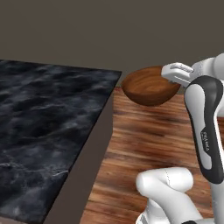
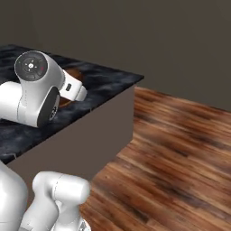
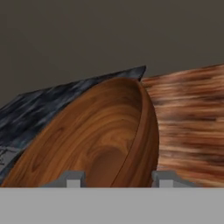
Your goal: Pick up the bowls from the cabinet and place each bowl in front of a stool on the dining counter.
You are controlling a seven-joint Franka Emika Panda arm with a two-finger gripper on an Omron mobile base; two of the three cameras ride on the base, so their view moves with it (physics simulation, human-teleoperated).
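Note:
A glossy reddish-brown wooden bowl [image 1: 148, 87] hangs in the air just past the far right corner of the dining counter [image 1: 43, 122], over the floor. My gripper [image 1: 175, 73] is shut on the bowl's right rim. In the hand view the bowl [image 3: 96, 135] is tilted, and its wall runs down between my gripper's [image 3: 119, 180] two fingertips. From the right base view the arm covers most of the bowl [image 2: 73, 74], with a brown sliver showing above the black marble top [image 2: 106, 81]. The cabinet is out of view.
The counter has a taupe side panel [image 1: 89, 162] that drops to a wood-plank floor [image 1: 144, 144] on its right. A plain dark wall [image 1: 109, 30] stands behind. My own arm links [image 2: 36, 90] rise close over the counter's edge.

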